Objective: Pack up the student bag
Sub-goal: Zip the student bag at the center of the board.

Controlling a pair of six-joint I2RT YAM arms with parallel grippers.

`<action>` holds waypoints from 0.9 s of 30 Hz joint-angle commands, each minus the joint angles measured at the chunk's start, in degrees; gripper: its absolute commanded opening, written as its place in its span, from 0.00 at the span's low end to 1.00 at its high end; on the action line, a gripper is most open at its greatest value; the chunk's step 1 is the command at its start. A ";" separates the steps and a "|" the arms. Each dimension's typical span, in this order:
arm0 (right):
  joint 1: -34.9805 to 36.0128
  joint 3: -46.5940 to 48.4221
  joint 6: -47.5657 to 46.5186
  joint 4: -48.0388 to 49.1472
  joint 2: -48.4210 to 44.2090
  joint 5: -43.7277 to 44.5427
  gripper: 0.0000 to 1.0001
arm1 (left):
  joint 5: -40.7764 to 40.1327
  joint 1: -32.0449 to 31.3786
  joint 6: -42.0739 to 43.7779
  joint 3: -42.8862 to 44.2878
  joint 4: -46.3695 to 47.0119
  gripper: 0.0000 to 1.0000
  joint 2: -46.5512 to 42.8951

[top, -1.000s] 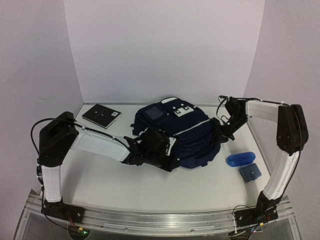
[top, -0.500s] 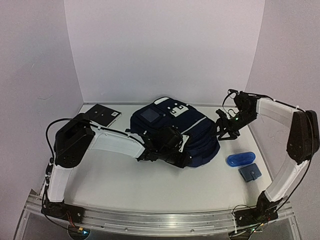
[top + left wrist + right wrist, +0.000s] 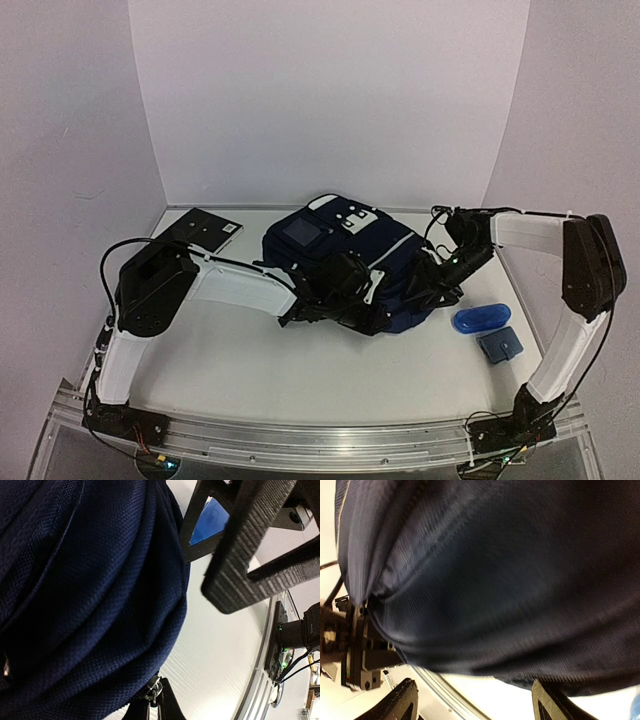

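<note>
On the worktop (image 3: 250, 370), lying flat: student bag (image 3: 330, 250), soft, floppy, likely light. Best pinched by a fabric fold. Left end effector (image 3: 365, 300) shut tight at near edge, grip unclear; right end effector (image 3: 422, 288) gaping, empty.

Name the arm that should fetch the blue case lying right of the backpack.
Probably right. The right hand is open at the right side of the student bag, close to the blue case. The left hand is shut at the bag's near edge, farther away.
</note>
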 commanded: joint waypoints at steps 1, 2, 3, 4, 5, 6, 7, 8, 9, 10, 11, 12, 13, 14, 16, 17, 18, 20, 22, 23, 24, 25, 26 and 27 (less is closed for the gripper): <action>1.61 0.54 4.98 6.19 0.76 2.87 0.73 | 2.92 -0.42 0.45 3.36 5.35 0.00 -0.25; 1.63 0.54 5.22 6.54 1.16 3.85 0.69 | 3.05 -0.44 0.49 3.22 5.35 0.00 -0.29; 1.62 0.59 5.30 6.64 1.56 5.32 0.64 | 3.13 -0.44 0.51 2.98 5.30 0.00 -0.39; 1.61 0.66 5.21 6.67 2.00 6.54 0.60 | 3.16 -0.44 0.58 2.71 5.31 0.00 -0.48; 1.60 0.55 5.17 6.68 2.18 8.17 0.54 | 3.13 -0.43 0.59 2.41 5.23 0.00 -0.71; 1.59 0.45 5.13 6.67 2.38 9.67 0.48 | 3.11 -0.42 0.66 2.08 5.09 0.00 -0.94; 1.57 0.37 5.10 6.60 2.59 10.87 0.42 | 3.08 -0.42 0.83 1.67 4.85 0.00 -1.20; 1.59 0.40 5.04 6.57 2.65 11.78 0.38 | 2.93 -0.44 0.86 1.08 4.80 0.00 -1.70; 1.55 0.49 4.98 6.52 2.65 12.67 0.34 | 2.83 -0.45 0.86 0.52 4.84 0.00 -2.26; 1.57 0.52 4.88 6.48 2.53 13.50 0.26 | 2.63 -0.44 0.95 -0.30 4.84 0.00 -2.89; 1.57 0.53 4.77 6.44 2.41 14.26 0.18 | 2.44 -0.44 1.05 -1.11 4.83 0.00 -3.52; 1.54 0.52 4.63 6.39 2.31 14.87 0.10 | 2.17 -0.44 1.20 -1.87 4.73 0.00 -4.04; 1.49 0.49 4.49 6.33 2.22 15.39 0.03 | 1.87 -0.44 1.38 -2.60 4.58 0.00 -4.49; 1.46 0.41 4.46 6.19 2.04 15.92 0.00 | 1.49 -0.44 1.63 -3.12 4.41 0.00 -4.97; 1.12 0.10 4.09 5.87 1.32 16.78 0.00 | 0.50 -0.39 1.74 -4.34 3.80 0.00 -5.80; 1.00 -0.14 3.88 5.68 0.85 17.37 0.00 | -0.08 -0.29 1.77 -5.03 3.38 0.00 -6.21; 0.83 -0.49 3.67 5.48 0.25 18.13 0.00 | -0.71 -0.15 1.69 -5.74 2.94 0.00 -6.62; 0.42 -1.33 3.28 5.23 -0.94 19.53 0.00 | -1.64 0.40 1.11 -7.41 2.44 0.00 -7.46; 0.11 -2.17 2.72 5.13 -1.81 20.64 0.00 | -1.96 1.24 0.05 -9.62 2.78 0.00 -8.48; 0.05 -2.31 1.47 4.91 -2.10 19.95 0.00 | -1.74 1.56 -0.31 -10.60 3.32 0.00 -8.97; 0.03 -2.37 -0.21 4.61 -2.58 18.30 0.00 | -1.30 1.78 -0.51 -11.40 3.88 0.00 -9.36; 0.06 -2.56 -2.04 4.55 -3.80 15.79 0.00 | -0.53 1.84 -0.44 -11.68 4.25 0.00 -9.45; 0.17 -2.99 -4.11 4.93 -5.63 13.36 0.02 | 0.52 1.85 -0.28 -11.51 4.49 0.00 -9.28; 0.45 -3.40 -5.99 5.66 -7.63 11.76 0.07 | 1.78 1.85 -0.20 -11.16 4.78 0.00 -9.00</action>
